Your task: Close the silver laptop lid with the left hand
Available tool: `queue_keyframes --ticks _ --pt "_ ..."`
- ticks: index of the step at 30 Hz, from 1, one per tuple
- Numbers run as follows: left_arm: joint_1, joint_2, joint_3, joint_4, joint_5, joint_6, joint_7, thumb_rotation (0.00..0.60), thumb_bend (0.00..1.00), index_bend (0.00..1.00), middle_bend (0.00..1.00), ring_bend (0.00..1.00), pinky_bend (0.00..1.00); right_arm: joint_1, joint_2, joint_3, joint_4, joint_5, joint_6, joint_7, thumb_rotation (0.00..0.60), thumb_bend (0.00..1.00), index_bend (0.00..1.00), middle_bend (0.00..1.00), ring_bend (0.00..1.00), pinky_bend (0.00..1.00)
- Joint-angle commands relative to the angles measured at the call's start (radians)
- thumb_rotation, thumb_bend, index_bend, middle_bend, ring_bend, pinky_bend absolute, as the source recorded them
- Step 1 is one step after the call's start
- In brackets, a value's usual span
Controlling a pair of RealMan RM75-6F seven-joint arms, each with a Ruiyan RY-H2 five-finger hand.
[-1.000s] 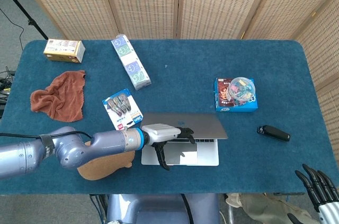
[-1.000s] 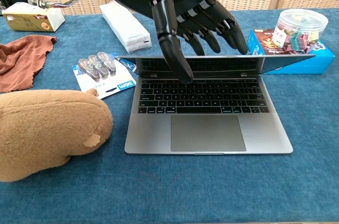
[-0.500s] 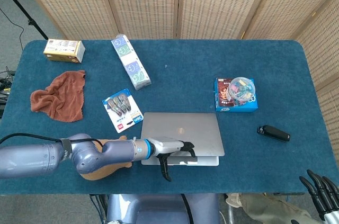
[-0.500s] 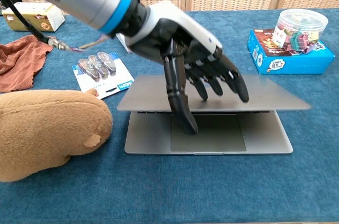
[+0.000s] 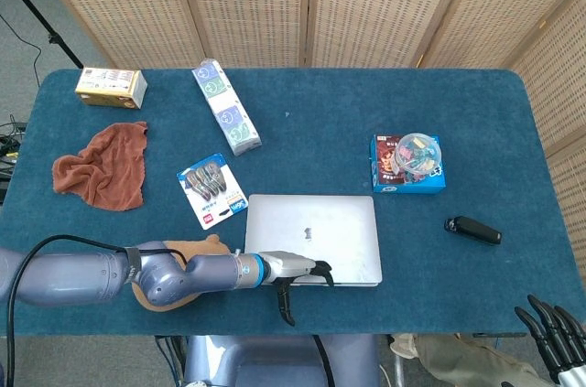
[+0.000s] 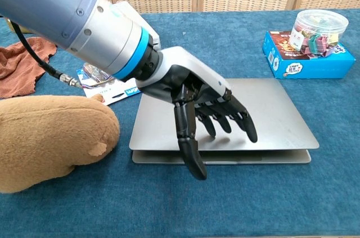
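Note:
The silver laptop point(image 5: 316, 236) point(image 6: 264, 117) lies near the table's front edge with its lid almost flat on the base; a thin gap shows along the front. My left hand point(image 5: 293, 275) point(image 6: 205, 114) presses down on the lid's front part, fingers spread, thumb hanging past the front edge. It holds nothing. Only the fingers and part of the palm of my right hand point(image 5: 552, 330) show at the bottom right of the head view, off the table, and how they stand is unclear.
A brown plush toy point(image 6: 48, 139) lies just left of the laptop. Behind it are a pack of clips point(image 5: 212, 188), a rust cloth point(image 5: 103, 166), a long white box point(image 5: 226, 105), a small carton point(image 5: 111, 87). To the right sit a blue box point(image 5: 407, 167) with a round tub and a black remote point(image 5: 472, 230).
The lid has swung down from half open to nearly flat. My left hand followed it down and toward the front edge. The right hand barely moved in the head view.

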Motion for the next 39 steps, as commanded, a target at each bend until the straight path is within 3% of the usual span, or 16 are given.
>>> queue_keyframes --ticks 1,16,22,29,34,35,36,39 --pt "0.003 -0.01 0.01 0.006 0.003 0.0 0.002 0.6 0.11 0.18 0.02 0.05 0.08 0.0 0.0 0.001 0.0 -0.002 0.0 0.001 0.6 0.18 0.0 0.0 0.0 0.05" --pt "0.042 -0.069 0.073 0.033 0.015 0.018 0.013 0.6 0.11 0.18 0.02 0.05 0.08 0.002 0.0 0.001 -0.002 -0.009 -0.017 -0.003 0.6 0.18 0.0 0.0 0.0 0.05" --pt "0.049 -0.049 0.057 0.028 0.018 0.033 0.015 0.6 0.11 0.18 0.02 0.05 0.08 0.004 0.0 0.001 -0.006 -0.011 -0.023 -0.007 0.6 0.18 0.0 0.0 0.0 0.05" --pt "0.037 0.06 -0.012 -0.014 0.014 0.06 0.013 0.6 0.11 0.18 0.02 0.05 0.08 0.004 -0.001 0.002 -0.005 -0.014 -0.027 -0.01 0.6 0.18 0.0 0.0 0.0 0.05" --pt "0.042 0.231 -0.073 -0.074 -0.003 0.112 0.008 0.6 0.11 0.18 0.02 0.05 0.08 0.007 -0.002 0.001 -0.005 -0.014 -0.033 -0.007 0.6 0.18 0.0 0.0 0.0 0.05" --pt "0.022 0.201 -0.114 -0.072 -0.031 0.154 -0.015 0.6 0.11 0.18 0.02 0.05 0.08 0.008 -0.002 0.002 -0.006 -0.013 -0.035 -0.008 0.6 0.18 0.0 0.0 0.0 0.05" --pt "0.049 0.242 -0.088 -0.089 -0.035 0.182 -0.008 0.6 0.11 0.18 0.02 0.05 0.08 0.009 -0.002 0.003 -0.007 -0.013 -0.037 -0.009 0.6 0.18 0.0 0.0 0.0 0.05" --pt "0.094 0.339 -0.07 -0.159 -0.043 0.252 0.008 0.6 0.11 0.18 0.02 0.05 0.08 0.014 -0.004 0.004 -0.01 -0.011 -0.047 -0.012 0.6 0.18 0.0 0.0 0.0 0.05"
